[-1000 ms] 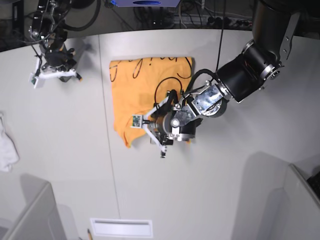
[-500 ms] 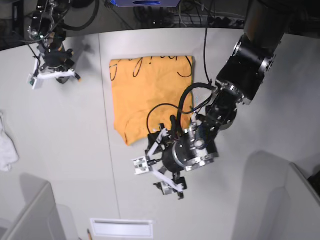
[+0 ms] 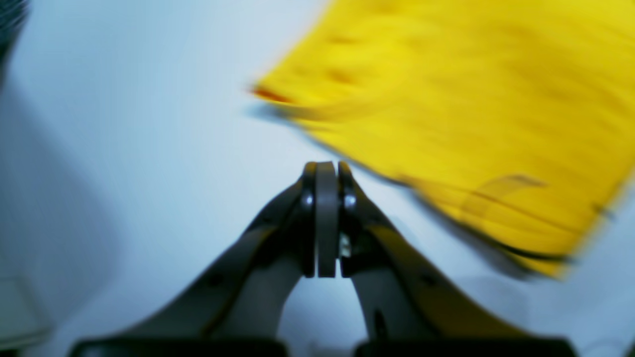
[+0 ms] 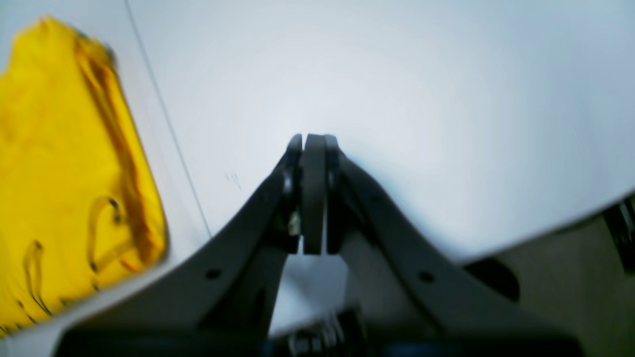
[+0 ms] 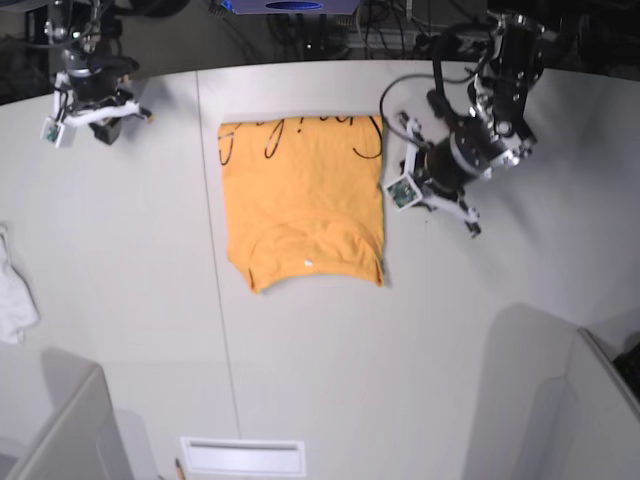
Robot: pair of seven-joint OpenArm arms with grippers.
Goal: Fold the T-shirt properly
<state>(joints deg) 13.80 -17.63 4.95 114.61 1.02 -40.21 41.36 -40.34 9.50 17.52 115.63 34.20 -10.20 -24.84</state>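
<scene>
The orange-yellow T-shirt (image 5: pixel 300 200) lies on the white table as a folded rectangle. Its black script runs along the far edge and the round neckline shows near the front edge. My left arm (image 5: pixel 462 150) hovers just right of the shirt's right edge. In the left wrist view my left gripper (image 3: pixel 326 168) is shut and holds nothing, with the blurred T-shirt (image 3: pixel 471 114) lying beyond it to the right. My right arm (image 5: pixel 88 90) is at the far left corner of the table. My right gripper (image 4: pixel 312 141) is shut and empty over bare table, with the T-shirt (image 4: pixel 59 168) at its left.
A small white cloth (image 5: pixel 14 296) lies at the table's left edge. A seam line (image 5: pixel 214 260) runs across the table just left of the shirt. A white slotted plate (image 5: pixel 243 455) sits at the front edge, and grey partitions (image 5: pixel 560 400) stand at both front corners.
My left arm left the shirt's front right corner, swung out toward the front, then drew back to the shirt's right side and shut its jaws. The right arm shifted slightly farther back.
</scene>
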